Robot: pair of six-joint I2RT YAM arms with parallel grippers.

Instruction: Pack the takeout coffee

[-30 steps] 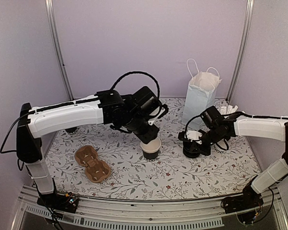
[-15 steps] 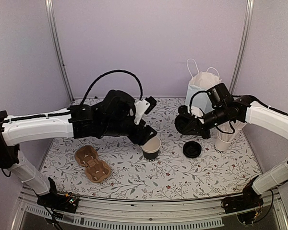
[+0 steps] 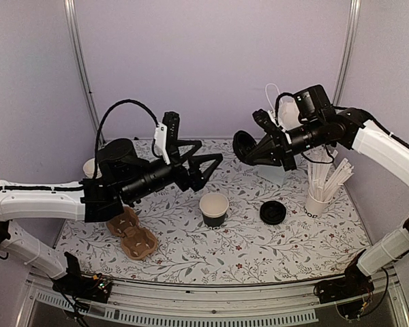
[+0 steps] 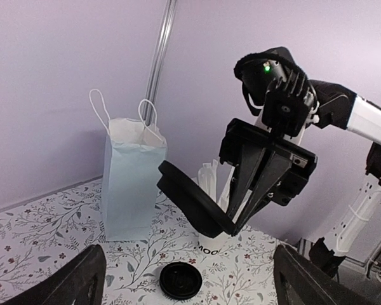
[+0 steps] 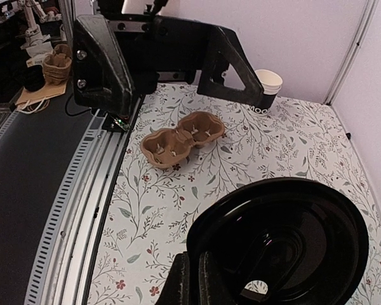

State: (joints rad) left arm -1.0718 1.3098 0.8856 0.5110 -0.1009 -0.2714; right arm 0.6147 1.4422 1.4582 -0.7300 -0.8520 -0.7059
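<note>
The takeout coffee cup, black with a white inside, stands uncovered on the flowered table. My right gripper hangs above and to the right of it, shut on the rim of a round black lid; that lid fills the right wrist view and, tilted, shows as the held lid in the left wrist view. My left gripper is open and holds nothing, raised to the upper left of the cup. A second black lid lies flat on the table.
The pale-blue paper bag stands at the back, partly behind the right arm. A white cup of wooden stirrers is at the right. The brown cardboard carrier lies front left, and another white cup stands far left.
My left gripper let go of the cup, opened wide and drew back up. My right gripper lifted a black lid off the table and carried it up and left.
</note>
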